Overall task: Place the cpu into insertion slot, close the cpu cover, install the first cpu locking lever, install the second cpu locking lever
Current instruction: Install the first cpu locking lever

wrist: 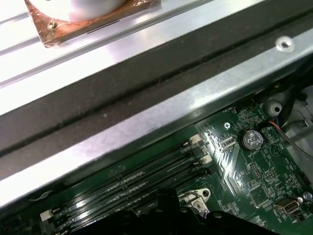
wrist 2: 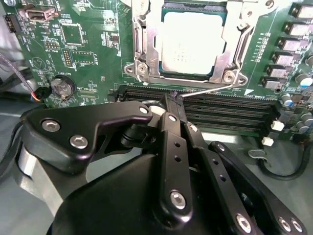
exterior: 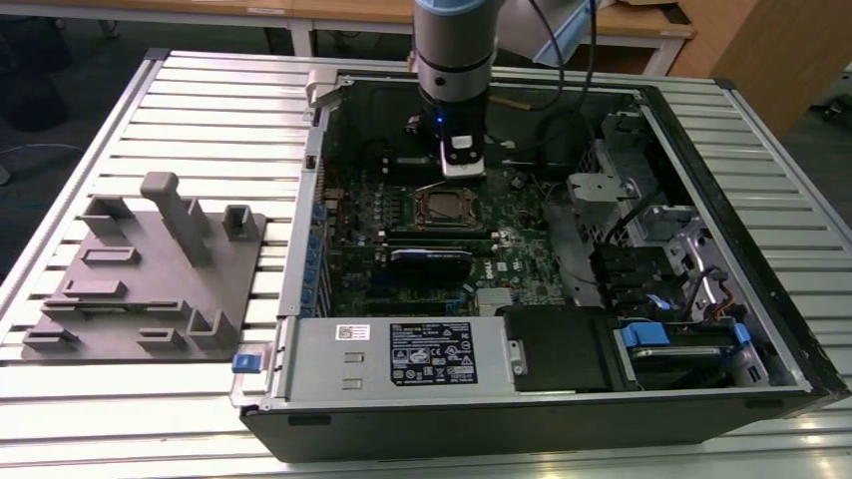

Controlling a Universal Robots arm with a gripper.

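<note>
Your gripper (wrist 2: 172,98), jaws closed together, meets the locking lever (wrist 2: 208,89): likely stiff, springy, slippery wire; bear near its free end.

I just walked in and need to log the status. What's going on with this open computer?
A robot arm reaches into the open computer case, its tool low over the green motherboard. The cpu already lies in the insertion slot, with the cpu cover down around it. The tool's tips are together at the free end of a thin wire locking lever; whether they pinch it is unclear.
</note>
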